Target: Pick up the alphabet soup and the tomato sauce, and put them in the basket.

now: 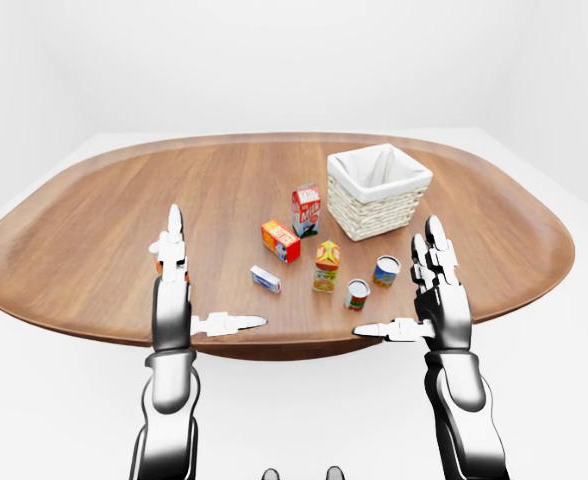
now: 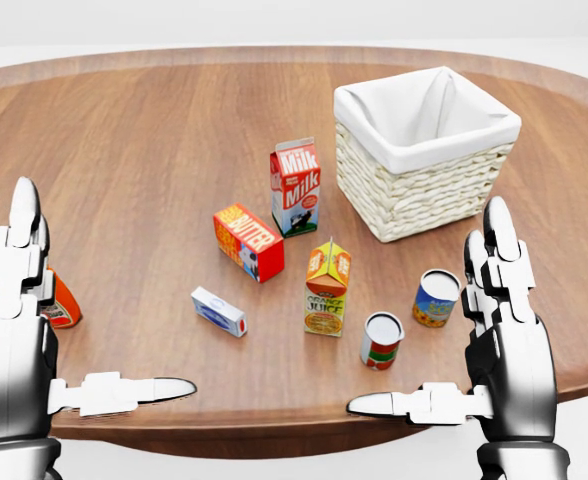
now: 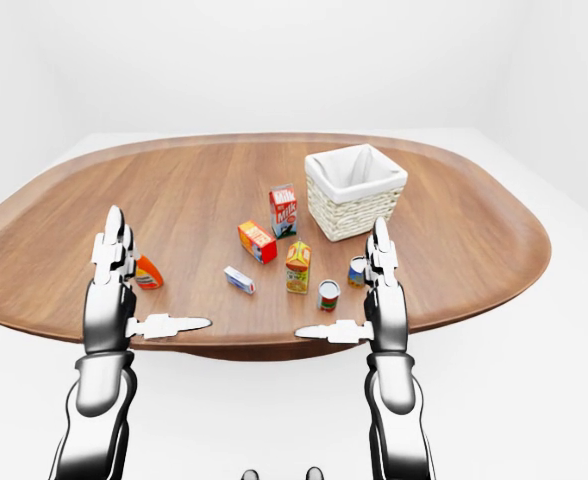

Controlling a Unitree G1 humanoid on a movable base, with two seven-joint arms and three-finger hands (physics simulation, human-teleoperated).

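In the head view, the blue-and-yellow alphabet soup can (image 2: pixel 436 298) stands upright near the table's lower right edge. The red-and-green tomato sauce can (image 2: pixel 381 341) stands just left of and below it. The woven basket (image 2: pixel 424 195) with a white liner stands at the upper right, with nothing in it. My right hand (image 2: pixel 426 318) is open, fingers raised just right of the soup can and thumb pointing left below both cans. It touches neither can. At the left edge my left hand (image 2: pixel 104 290) is open and holds nothing.
A milk carton (image 2: pixel 295 186), a red butter box (image 2: pixel 247 241), an orange juice carton (image 2: pixel 326 288) and a small white-and-blue box (image 2: pixel 219 311) stand mid-table. A ketchup bottle (image 2: pixel 62 303) is partly hidden behind my left fingers. The oval wooden table (image 1: pixel 94 230) stretches wide on both sides.
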